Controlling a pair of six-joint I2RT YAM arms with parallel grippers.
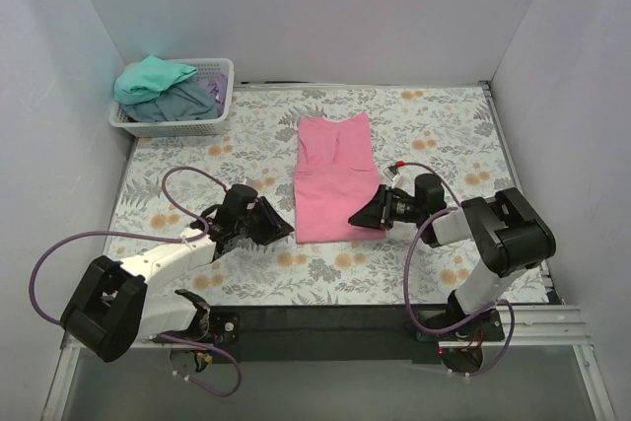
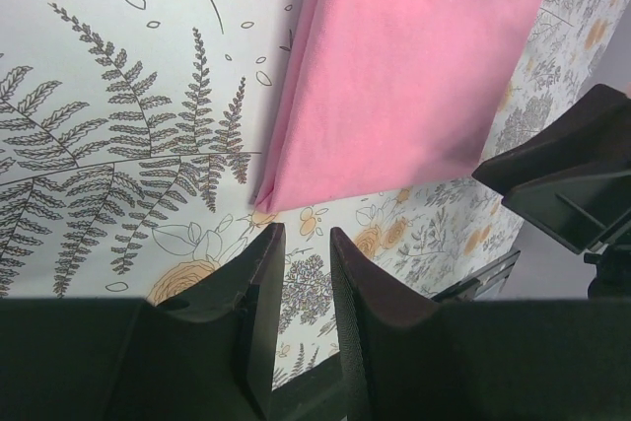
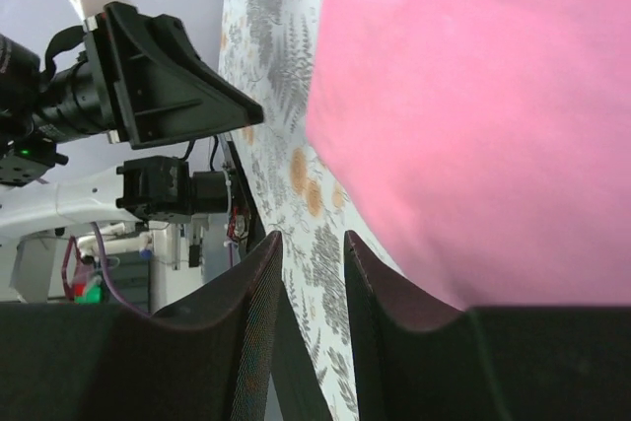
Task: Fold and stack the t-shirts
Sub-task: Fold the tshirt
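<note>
A pink t-shirt (image 1: 334, 178), folded into a long strip, lies flat on the floral table cover mid-table; it also shows in the left wrist view (image 2: 414, 66) and the right wrist view (image 3: 483, 105). My left gripper (image 1: 283, 229) sits just off its near left corner, jaws a little apart and empty, with the corner just beyond its fingertips (image 2: 266, 248). My right gripper (image 1: 361, 217) sits at the near right corner, jaws a little apart and empty, over the cloth. A teal t-shirt (image 1: 153, 78) and a grey-blue t-shirt (image 1: 187, 104) lie bunched in the basket.
A white lattice basket (image 1: 219, 74) stands at the back left corner. White walls enclose the table on three sides. The table's near edge has a black rail (image 1: 325, 317) between the arm bases. Purple cables loop from both arms.
</note>
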